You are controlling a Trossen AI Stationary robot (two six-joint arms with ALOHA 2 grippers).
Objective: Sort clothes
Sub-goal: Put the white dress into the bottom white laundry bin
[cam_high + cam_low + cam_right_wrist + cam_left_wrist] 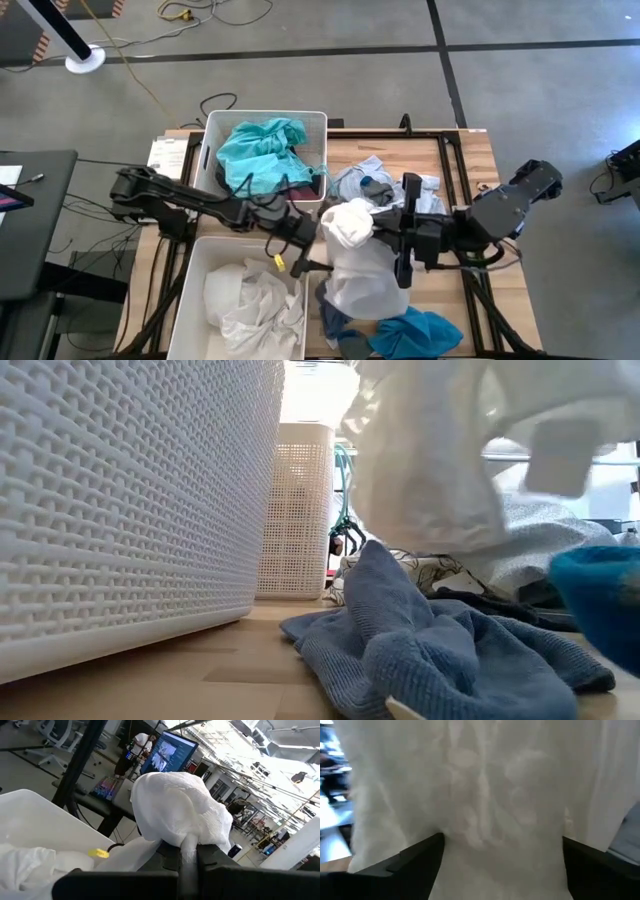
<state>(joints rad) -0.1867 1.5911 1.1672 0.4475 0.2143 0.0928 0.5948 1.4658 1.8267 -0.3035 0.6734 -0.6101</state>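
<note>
Now my right end effector (372,229) is clamped shut on one white garment (352,262), hanging beside my left end effector (300,262), whose fingers (420,855) spread wide around the cloth. Two white bins (200,290) flank my left arm: one holds white clothes (255,300), one a teal garment (260,150).

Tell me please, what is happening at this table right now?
The robot is sorting laundry. The right gripper is shut on a white garment and holds it up above the table. The left gripper is open, its fingers on either side of the hanging cloth. One white bin holds white clothes, the other bin a teal garment. A bright blue piece lies unsorted.
</note>
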